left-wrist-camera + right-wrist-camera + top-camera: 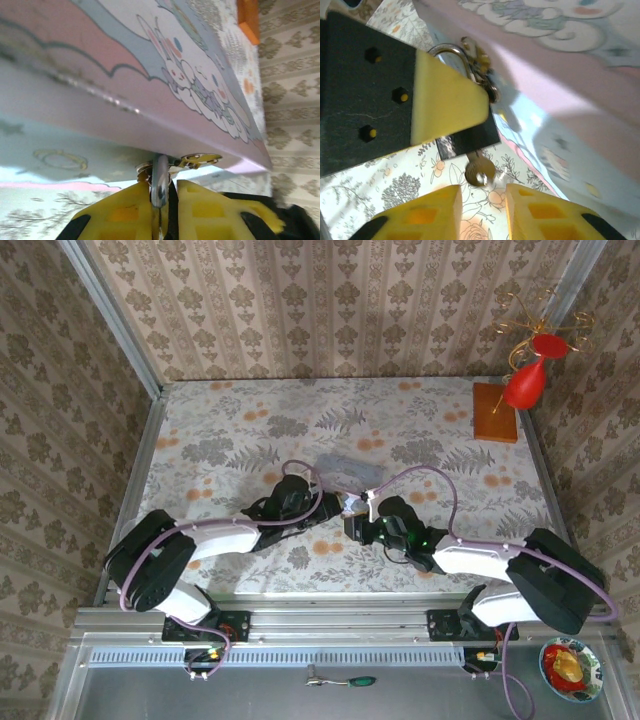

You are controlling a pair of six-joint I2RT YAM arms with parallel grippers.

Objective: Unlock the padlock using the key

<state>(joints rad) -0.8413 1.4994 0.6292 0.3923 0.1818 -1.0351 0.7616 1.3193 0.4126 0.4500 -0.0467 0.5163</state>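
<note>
A pale blue tin point(350, 471) with a cartoon picture lies mid-table, and the two arms meet at its near side. The padlock point(466, 140), a small dark block with a silver loop point(160, 176), hangs at the tin's brass hasp point(201, 159). My left gripper point(164, 187) is shut on the padlock, the loop rising between its yellow fingers. A brass key point(480, 172) sticks out of the padlock's underside. My right gripper point(483, 192) stands open just short of the key, which lies ahead of the gap and touches neither finger.
A wooden block point(496, 412) carrying a red ornament on gold wire point(527, 382) stands at the back right. Patterned walls close in the table on three sides. A screwdriver point(345, 680) and a small bowl point(570, 668) lie below the near rail.
</note>
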